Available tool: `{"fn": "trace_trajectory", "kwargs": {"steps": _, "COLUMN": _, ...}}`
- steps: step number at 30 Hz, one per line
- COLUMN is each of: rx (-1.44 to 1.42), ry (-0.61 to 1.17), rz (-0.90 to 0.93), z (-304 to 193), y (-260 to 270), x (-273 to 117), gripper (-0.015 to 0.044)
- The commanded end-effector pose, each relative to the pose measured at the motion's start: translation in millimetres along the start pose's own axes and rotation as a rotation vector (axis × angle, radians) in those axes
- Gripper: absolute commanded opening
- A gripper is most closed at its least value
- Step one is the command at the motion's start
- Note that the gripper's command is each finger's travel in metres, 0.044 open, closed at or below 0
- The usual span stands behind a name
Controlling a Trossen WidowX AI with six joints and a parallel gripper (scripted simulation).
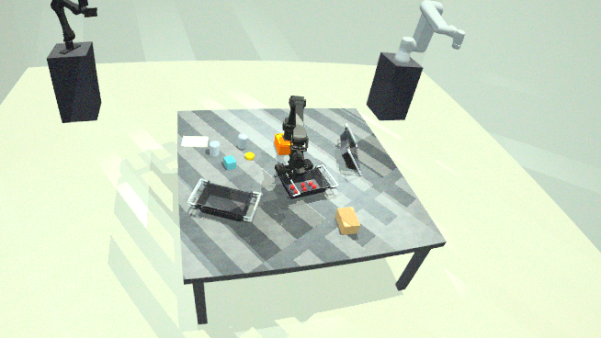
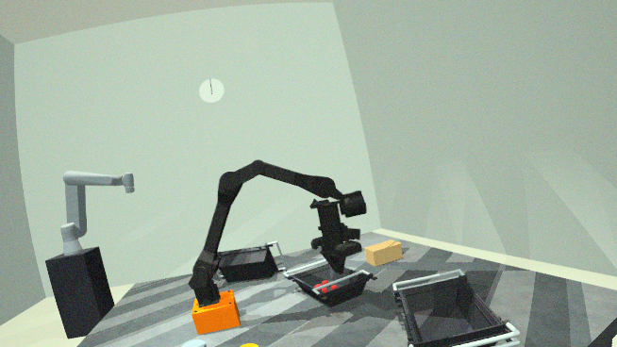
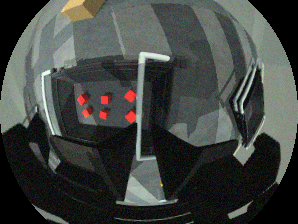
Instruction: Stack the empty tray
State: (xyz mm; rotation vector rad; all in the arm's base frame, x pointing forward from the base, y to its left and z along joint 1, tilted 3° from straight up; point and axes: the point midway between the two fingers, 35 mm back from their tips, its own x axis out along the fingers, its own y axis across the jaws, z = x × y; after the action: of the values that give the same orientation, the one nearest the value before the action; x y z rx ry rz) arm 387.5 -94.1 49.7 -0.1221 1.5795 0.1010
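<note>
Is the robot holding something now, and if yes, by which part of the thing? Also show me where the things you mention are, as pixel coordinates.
Nothing looks held: the gripper (image 1: pixel 298 174) (image 2: pixel 340 271) (image 3: pixel 144 127) has its fingertips apart around the white bar (image 1: pixel 291 182) (image 2: pixel 341 282) (image 3: pixel 140 90), with a gap visible on one side.

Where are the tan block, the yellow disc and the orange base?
Tan block (image 1: pixel 347 221) (image 2: pixel 384 253) (image 3: pixel 83 9): all three views, on its body.
Yellow disc (image 1: pixel 249 156): top view, its upper face.
Orange base (image 1: pixel 281 145) (image 2: pixel 217 321): top and exterior views, its side.

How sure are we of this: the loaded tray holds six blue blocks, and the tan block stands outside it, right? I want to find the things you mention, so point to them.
Wrong colour: the wrist view shows that the six blocks (image 1: pixel 304 188) (image 2: pixel 325 283) (image 3: pixel 105 99) in the loaded tray (image 1: pixel 317 193) (image 2: pixel 349 292) (image 3: pixel 117 106) are red. The tan block (image 1: pixel 347 221) (image 2: pixel 384 253) (image 3: pixel 82 9) does stand outside it.
</note>
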Motion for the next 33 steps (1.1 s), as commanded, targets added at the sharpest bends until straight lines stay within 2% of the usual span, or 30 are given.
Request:
{"fn": "trace_trajectory", "kwargs": {"steps": 1, "rx": -0.001, "ry": 0.001, "rz": 0.0, "z": 0, "y": 0, "x": 1, "gripper": 0.0082}}
{"fn": "trace_trajectory", "kwargs": {"steps": 12, "rx": -0.001, "ry": 0.001, "rz": 0.0, "z": 1, "y": 0, "x": -5, "gripper": 0.0082}}
{"fn": "trace_trajectory", "kwargs": {"steps": 21, "rx": 0.0, "ry": 0.0, "rz": 0.0, "z": -2, "y": 1, "x": -91, "gripper": 0.0082}}
{"fn": "trace_trajectory", "kwargs": {"steps": 22, "rx": -0.005, "ry": 0.017, "rz": 0.006, "z": 2, "y": 2, "x": -54, "gripper": 0.0082}}
{"fn": "trace_trajectory", "kwargs": {"steps": 33, "rx": -0.061, "ry": 0.009, "rz": -0.006, "z": 32, "y": 159, "x": -24, "gripper": 0.0082}}
